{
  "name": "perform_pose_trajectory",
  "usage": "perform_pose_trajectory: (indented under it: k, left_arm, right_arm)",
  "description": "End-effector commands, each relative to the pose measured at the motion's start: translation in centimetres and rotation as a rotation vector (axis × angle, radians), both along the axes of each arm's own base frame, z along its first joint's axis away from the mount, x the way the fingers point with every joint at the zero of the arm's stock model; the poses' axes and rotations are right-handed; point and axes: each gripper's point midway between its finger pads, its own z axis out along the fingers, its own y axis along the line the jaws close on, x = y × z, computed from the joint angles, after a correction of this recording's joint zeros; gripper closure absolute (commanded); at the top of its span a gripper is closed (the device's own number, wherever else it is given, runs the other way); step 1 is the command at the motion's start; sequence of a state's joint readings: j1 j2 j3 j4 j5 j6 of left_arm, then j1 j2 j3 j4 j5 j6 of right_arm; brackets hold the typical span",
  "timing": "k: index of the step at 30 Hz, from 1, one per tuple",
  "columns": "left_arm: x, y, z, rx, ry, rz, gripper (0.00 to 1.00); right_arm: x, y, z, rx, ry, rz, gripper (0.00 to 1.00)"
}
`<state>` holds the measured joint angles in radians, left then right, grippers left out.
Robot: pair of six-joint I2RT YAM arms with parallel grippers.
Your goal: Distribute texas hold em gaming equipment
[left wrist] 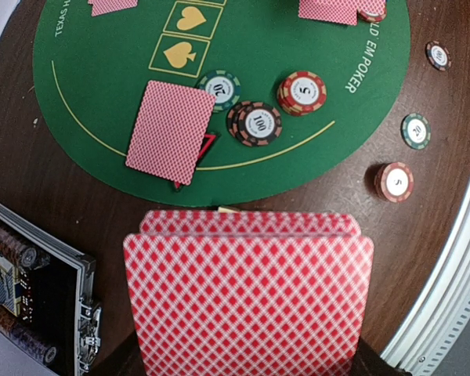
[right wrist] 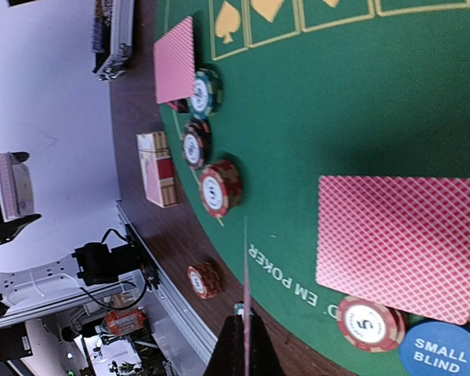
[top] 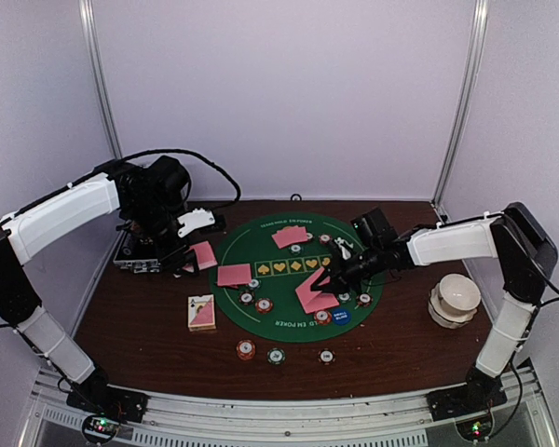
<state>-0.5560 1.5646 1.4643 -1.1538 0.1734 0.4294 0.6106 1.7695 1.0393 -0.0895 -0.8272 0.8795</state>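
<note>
My left gripper (top: 190, 246) hovers over the table's left side, shut on a deck of red-backed playing cards (left wrist: 248, 298) that hides its fingers in the left wrist view. My right gripper (right wrist: 246, 346) is shut on a single card (right wrist: 245, 274), seen edge-on, above the near right of the green mat (top: 261, 237). Another card (right wrist: 399, 247) lies flat on the felt beside a red chip (right wrist: 370, 323) and a blue small-blind disc (right wrist: 440, 352). A card (left wrist: 170, 131) covers a black-red triangle (left wrist: 209, 141) next to three chip stacks (left wrist: 256, 123). More cards (top: 292, 237) lie at the far side.
A silver-edged black case (top: 140, 256) sits at the left, behind the left gripper. A card box (top: 201, 312) lies left of the mat. Three chip stacks (top: 276, 355) stand on the wood near the front edge. A white round object (top: 455, 300) stands at the right.
</note>
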Motion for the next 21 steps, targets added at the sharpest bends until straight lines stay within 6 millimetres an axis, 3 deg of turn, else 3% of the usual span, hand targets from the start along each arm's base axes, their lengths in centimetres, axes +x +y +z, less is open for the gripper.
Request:
perform_pose_trajectory:
  k: [1, 5, 10, 16, 21]
  left_arm:
    - [0.2, -0.4, 0.7, -0.022, -0.011, -0.016, 1.0]
    - [0.0, -0.3, 0.9, -0.024, -0.01, -0.017, 1.0]
    - [-0.1, -0.3, 0.8, -0.023, -0.008, -0.018, 1.0]
    - [-0.2, -0.3, 0.8, -0.026, -0.002, -0.019, 1.0]
    - [-0.3, -0.2, 0.8, -0.023, -0.001, -0.019, 1.0]
  right_arm:
    - [-0.4, -1.8, -1.9, -0.122, -0.04, 0.017, 0.99]
    - [-0.7, -2.7, -3.5, -0.192, -0.029, 0.023, 0.95]
    - [-0.9, -4.1, -4.4, -0.29, -0.04, 0.025, 0.8]
    - [-0.6, -6.2, -3.7, -0.421, -0.089, 0.016, 0.72]
    - [0.1, -7.6, -1.7, -0.491, -0.151, -0.004, 0.71]
